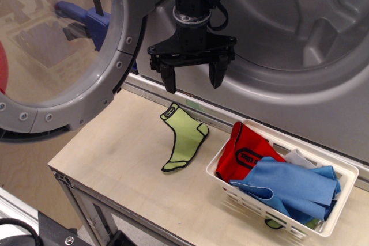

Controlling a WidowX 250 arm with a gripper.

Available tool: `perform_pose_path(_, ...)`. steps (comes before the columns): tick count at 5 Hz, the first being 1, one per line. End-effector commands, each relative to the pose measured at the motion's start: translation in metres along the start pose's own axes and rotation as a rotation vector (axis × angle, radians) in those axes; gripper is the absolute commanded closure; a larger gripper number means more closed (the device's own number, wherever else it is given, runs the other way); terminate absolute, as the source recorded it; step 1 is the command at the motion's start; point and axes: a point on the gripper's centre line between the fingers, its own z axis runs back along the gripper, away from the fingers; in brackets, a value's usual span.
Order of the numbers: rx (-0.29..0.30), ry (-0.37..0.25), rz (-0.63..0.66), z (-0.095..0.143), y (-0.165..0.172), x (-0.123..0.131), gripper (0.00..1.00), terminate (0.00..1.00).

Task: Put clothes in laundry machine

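So the gripper (pixel 192 77) is seen up at top center of the frame, black, pointing down, with its two fingers spread wide apart and nothing held between them. It's hanging in the air right in front of the lower rim of the laundry machine (pixel 300 44), whose big grey drum opening fills the upper right.

The machine's round door (pixel 63 56) is swung open at upper left, grey rim with bolts, clear window, some blue and red stuff visible through the glass.

Below the gripper, roughly frame center, a lime-green sock (pixel 183 139) with black edging is laid flat on the pale wooden table (pixel 109 165). It's not touched by anything, and the gripper is well above it.

At lower right a white plastic basket (pixel 340 200) is parked on the table, just right of the sock. Inside it a red garment (pixel 245 154) with black trim is propped at the left end, a blue cloth (pixel 291 188) is piled across the middle and right, and a bit of white piece (pixel 298 156) is poking out behind the blue.
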Motion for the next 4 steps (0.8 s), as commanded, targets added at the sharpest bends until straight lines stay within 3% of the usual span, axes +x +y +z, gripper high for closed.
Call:
perform_pose_path(1, 0.000, 0.000, 0.000, 0.000, 0.000, 0.000, 0.00, 0.00)
perform_pose_path(3, -0.100, -0.041, -0.451, 0.018, -0.019, -0.033, 0.00, 0.00)
perform_pose_path(4, -0.139, -0.023, -0.693, 0.018, -0.027, -0.049, 0.00, 0.00)
